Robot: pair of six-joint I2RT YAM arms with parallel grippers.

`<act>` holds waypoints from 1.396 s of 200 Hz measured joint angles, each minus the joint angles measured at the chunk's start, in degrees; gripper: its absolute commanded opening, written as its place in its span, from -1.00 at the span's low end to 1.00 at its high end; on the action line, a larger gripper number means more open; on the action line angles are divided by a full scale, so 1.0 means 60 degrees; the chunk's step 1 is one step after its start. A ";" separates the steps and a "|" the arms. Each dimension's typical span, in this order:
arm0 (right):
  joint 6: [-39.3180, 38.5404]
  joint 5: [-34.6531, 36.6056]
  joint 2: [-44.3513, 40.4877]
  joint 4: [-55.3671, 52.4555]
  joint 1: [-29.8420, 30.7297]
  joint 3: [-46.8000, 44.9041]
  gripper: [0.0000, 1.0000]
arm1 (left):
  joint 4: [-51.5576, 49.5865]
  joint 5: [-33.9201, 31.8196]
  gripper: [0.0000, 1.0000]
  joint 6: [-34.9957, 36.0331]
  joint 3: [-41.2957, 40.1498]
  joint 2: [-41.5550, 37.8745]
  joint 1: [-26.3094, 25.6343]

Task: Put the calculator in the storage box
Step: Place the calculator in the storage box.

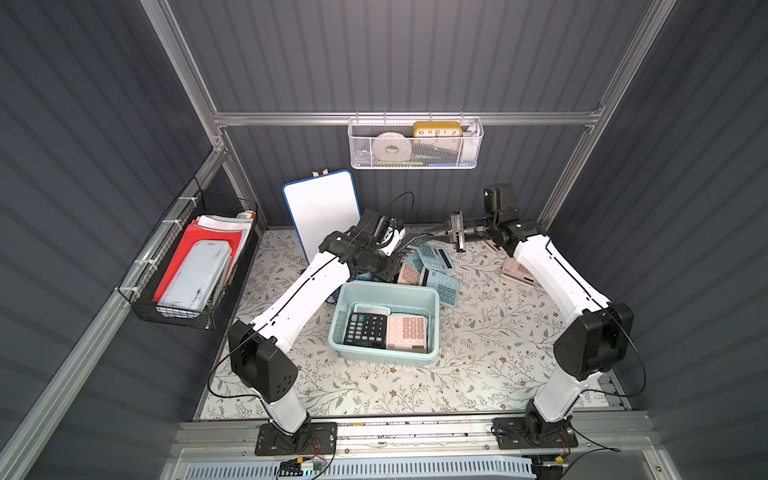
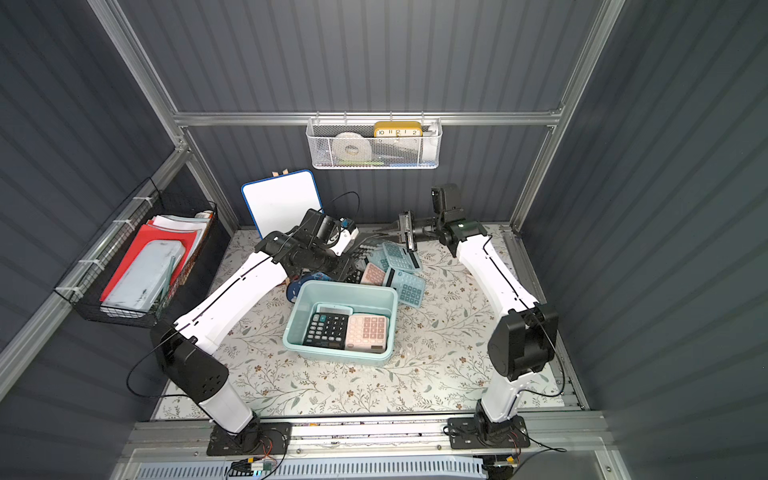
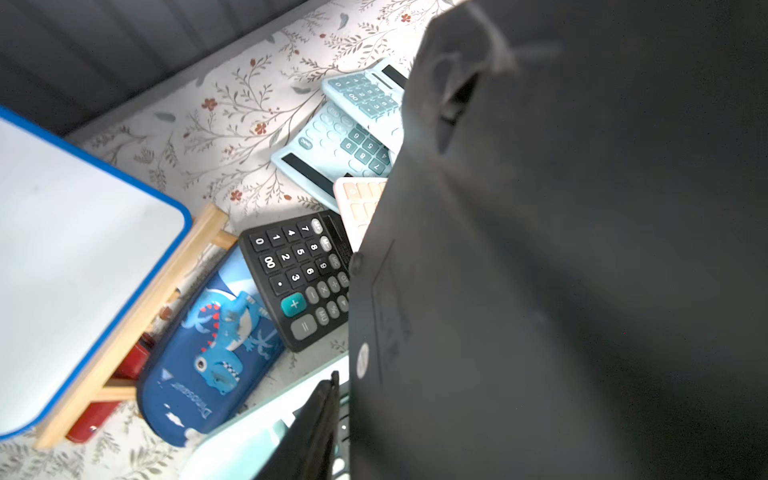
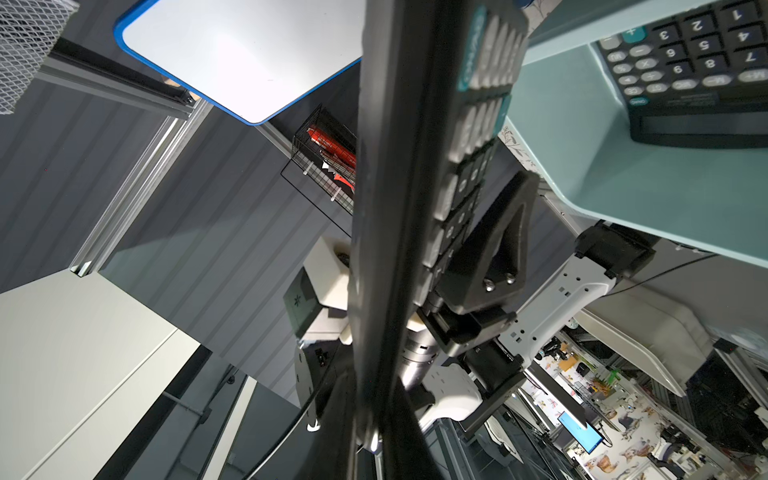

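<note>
Top-down view of a floral-patterned worktop (image 1: 498,340) inside a dark grey booth. Your two white robot arms are reaching in from 6 o'clock and meeting near the back wall at 12 o'clock.

Between them a black calculator (image 4: 390,187) is being held off the worktop. It is standing on edge, just past the far rim of the storage box (image 1: 382,355). Your right claw (image 1: 434,232) is clenched on one end of it, and your left claw (image 2: 362,245) is sitting at the other end. In the right wrist view, one of its fingers (image 4: 494,249) is lying against the key face. The opposite finger is hidden behind the calculator's body, so I cannot tell whether that claw is gripping or only touching. In the left wrist view the calculator's dark back (image 3: 540,270) is filling most of the picture.

The storage box, a pale mint tub, is sitting at the centre of the worktop. Inside it a second black calculator (image 1: 365,330) and a pink calculator (image 1: 406,332) are lying side by side, keys up. They are resting over a paler one (image 1: 372,309), of which only the top edge is showing.

At 1 o'clock from the box, pale blue calculators (image 1: 440,286) and a loose pink one (image 1: 409,274) are lying overlapped in a pile. A blue-framed whiteboard (image 1: 322,212) is leaning at 11 o'clock. A black wire basket (image 1: 174,320) of folders is hanging on the side wall at 9 o'clock. A white mesh basket (image 1: 471,149) is hanging on the back wall at 12 o'clock.
</note>
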 measured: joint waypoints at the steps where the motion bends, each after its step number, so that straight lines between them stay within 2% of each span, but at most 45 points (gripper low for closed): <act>1: 0.0007 0.0000 0.0000 0.0007 0.0000 0.0000 -1.00 | -0.0011 -0.0004 -0.23 -0.0007 0.0011 0.0000 0.0000; 34: 0.0339 -0.0018 0.0000 0.0426 0.0015 -0.0015 -1.00 | -0.0288 -0.0022 -0.50 -0.0208 0.0331 0.0055 -0.0004; 88: 0.1450 0.0095 0.0000 0.1628 -0.0004 -0.0729 -1.00 | -0.0914 -0.0051 -0.78 -0.0401 0.0707 0.0455 -0.0051; 109: 0.1807 0.0157 0.0000 0.2149 -0.0007 -0.0900 -1.00 | -0.1115 -0.0018 -0.83 -0.0506 0.0969 0.0616 -0.0044; 123: 0.1916 0.0168 0.0000 0.2634 -0.0007 -0.1031 -0.74 | -0.1260 -0.0018 -0.87 -0.0583 0.1166 0.0699 -0.0033; 150: 0.1927 0.0357 0.0004 0.3985 -0.0004 -0.1432 -0.37 | -0.1512 0.0335 -0.97 -0.0841 0.1464 0.0805 -0.0022; 178: 0.1923 0.0641 0.0051 0.5271 -0.0004 -0.1869 -0.03 | -0.1810 0.0882 -0.96 -0.1177 0.1894 0.0947 -0.0098; 213: 0.1923 0.0783 0.0251 0.6204 -0.0186 -0.1923 0.26 | -0.2022 0.1056 -0.98 -0.1599 0.2368 0.1147 -0.0080; 251: 0.1789 0.0809 0.0262 0.6604 -0.0860 -0.1931 0.57 | -0.2342 0.1399 -1.00 -0.2029 0.2546 0.1290 0.0076; 279: 0.0929 0.0765 0.0240 0.6492 -0.1406 -0.1985 0.63 | -0.2517 0.1967 -1.00 -0.2499 0.2696 0.1406 0.0466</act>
